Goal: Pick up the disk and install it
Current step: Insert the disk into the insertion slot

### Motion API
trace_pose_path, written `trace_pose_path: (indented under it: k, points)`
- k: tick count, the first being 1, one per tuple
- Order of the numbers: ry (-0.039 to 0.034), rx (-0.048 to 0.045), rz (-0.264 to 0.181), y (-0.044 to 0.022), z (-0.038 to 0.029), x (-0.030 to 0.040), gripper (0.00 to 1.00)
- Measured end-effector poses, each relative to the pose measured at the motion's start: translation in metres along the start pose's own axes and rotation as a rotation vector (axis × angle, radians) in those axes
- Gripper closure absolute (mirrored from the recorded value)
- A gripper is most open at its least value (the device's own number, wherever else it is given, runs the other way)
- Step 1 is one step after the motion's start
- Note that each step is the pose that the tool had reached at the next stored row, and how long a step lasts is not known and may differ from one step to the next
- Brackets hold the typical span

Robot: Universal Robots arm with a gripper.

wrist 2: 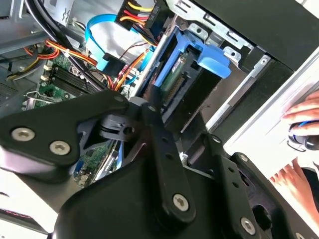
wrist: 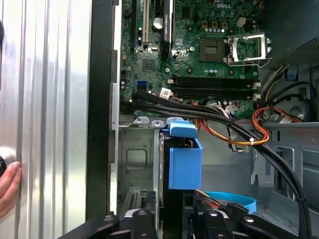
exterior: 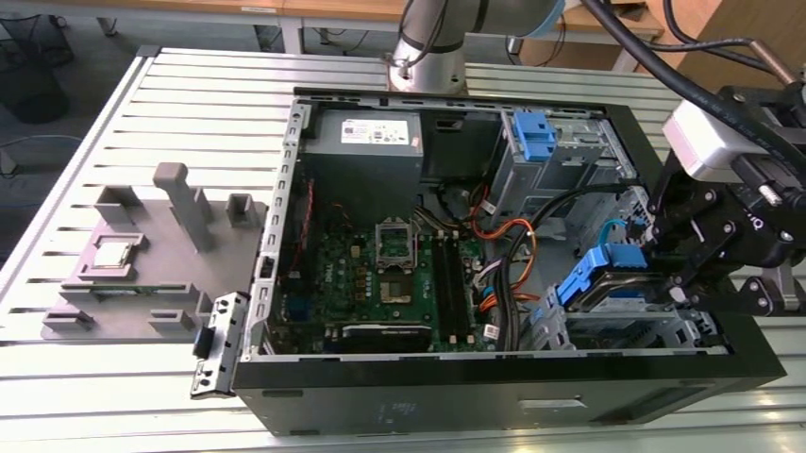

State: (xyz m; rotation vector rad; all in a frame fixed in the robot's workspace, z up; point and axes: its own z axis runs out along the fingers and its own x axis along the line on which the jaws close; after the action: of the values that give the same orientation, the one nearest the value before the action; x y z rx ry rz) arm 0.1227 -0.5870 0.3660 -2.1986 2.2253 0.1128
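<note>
The disk [exterior: 602, 278], grey metal in a bright blue carrier, stands tilted in the lower drive bay at the exterior view's right end of the open computer case [exterior: 504, 387]. My black gripper [exterior: 648, 264] sits right against its raised end and looks shut on it. In the first wrist view the disk [wrist: 185, 162] is seen edge-on, running down between the gripper's [wrist: 174, 221] black links. The second wrist view has the disk [wrist 2: 197, 64] slanting into the metal bay just beyond the gripper [wrist 2: 159, 117]. The contact points themselves are hidden.
Black and orange cables [wrist: 239, 132] cross beside the bay, with the motherboard [exterior: 391, 274] beyond. An upright blue bracket [exterior: 535, 137] is fixed to the upper bay. A grey fixture [exterior: 139, 264] stands on the slotted table [exterior: 189, 94]. A person's hand [wrist 2: 304, 129] rests outside the case.
</note>
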Motion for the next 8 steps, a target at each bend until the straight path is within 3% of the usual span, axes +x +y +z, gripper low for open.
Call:
trace_pose_path:
  k: [1, 8]
  points:
    - [0.0002, 0.0, 0.0, 0.0, -0.0002, -0.0001, 0.58]
    - [0.0009, 0.0, 0.0, 0.0, -0.0004, -0.0002, 0.58]
